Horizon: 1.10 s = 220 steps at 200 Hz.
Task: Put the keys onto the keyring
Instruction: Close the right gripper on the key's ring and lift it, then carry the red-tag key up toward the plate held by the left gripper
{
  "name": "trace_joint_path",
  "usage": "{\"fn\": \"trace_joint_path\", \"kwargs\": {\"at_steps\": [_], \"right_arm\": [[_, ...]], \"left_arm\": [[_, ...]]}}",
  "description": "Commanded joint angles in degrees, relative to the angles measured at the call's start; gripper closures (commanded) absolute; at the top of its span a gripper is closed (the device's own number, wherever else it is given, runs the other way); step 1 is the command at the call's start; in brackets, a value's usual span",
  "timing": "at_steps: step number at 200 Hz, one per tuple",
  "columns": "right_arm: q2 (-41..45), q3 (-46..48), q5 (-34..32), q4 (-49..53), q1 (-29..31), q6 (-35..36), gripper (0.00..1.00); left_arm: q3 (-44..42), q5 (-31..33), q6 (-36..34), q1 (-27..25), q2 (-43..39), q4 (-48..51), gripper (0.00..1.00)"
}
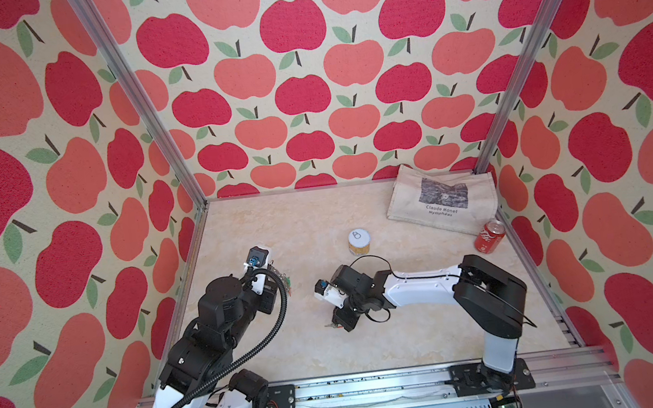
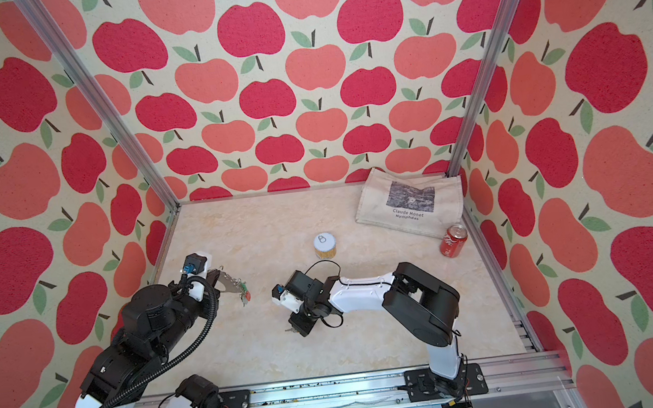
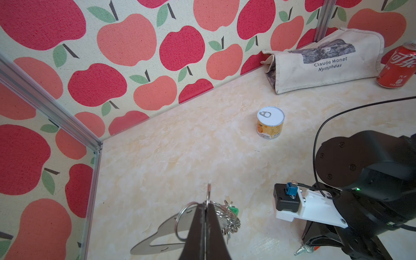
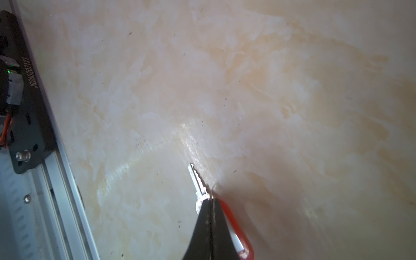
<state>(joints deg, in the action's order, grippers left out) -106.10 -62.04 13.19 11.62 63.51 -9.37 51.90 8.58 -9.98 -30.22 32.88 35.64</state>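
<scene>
The keyring (image 3: 162,233), a flat grey plate with a slot and a row of metal rings, hangs from my left gripper (image 3: 206,203), which is shut on one of its rings. A green-tagged key (image 3: 233,210) dangles among those rings. In a top view the keyring (image 2: 227,282) juts out past the left wrist, with green and red tags (image 2: 245,291) hanging from it. My right gripper (image 4: 210,200) is shut on the small ring of a silver key (image 4: 198,180) with a red tag (image 4: 236,229), low over the table. Both top views show this key (image 1: 328,326) (image 2: 289,330) at the right gripper's tip.
A small yellow tin (image 1: 359,242) stands mid-table behind the right wrist. A folded tote bag (image 1: 441,200) lies at the back right, with a red cola can (image 1: 489,236) beside it. The metal rail (image 1: 379,387) runs along the front edge.
</scene>
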Motion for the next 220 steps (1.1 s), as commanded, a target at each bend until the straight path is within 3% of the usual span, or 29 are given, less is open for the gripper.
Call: {"fn": "trace_joint_path", "kwargs": {"at_steps": [1,36,72,157,202,220], "right_arm": [[-0.27,-0.89,0.53,1.82,0.13,0.16,1.00],[1.22,0.63,1.13,0.39,-0.05,0.08,1.00],[7.82,7.73,5.84,-9.84,-3.22,-3.42,1.00],[35.46,25.15,15.27,-34.54,-12.16,-0.66,1.00],[47.12,26.43,19.68,-41.17,-18.18,1.06,1.00],[50.41,28.47,22.79,-50.70,-20.88,-1.32,1.00]], "left_arm": [[-0.04,0.83,-0.72,0.17,-0.72,-0.18,1.00],[-0.13,0.78,-0.74,0.18,-0.80,-0.38,1.00],[-0.05,-0.24,-0.35,0.18,-0.80,-0.49,1.00],[2.02,-13.41,-0.10,-0.54,1.85,-4.32,1.00],[3.91,-14.47,-4.02,-8.53,8.42,-9.66,1.00],[5.11,-12.70,-7.29,-13.50,11.88,-11.89,1.00]]}}
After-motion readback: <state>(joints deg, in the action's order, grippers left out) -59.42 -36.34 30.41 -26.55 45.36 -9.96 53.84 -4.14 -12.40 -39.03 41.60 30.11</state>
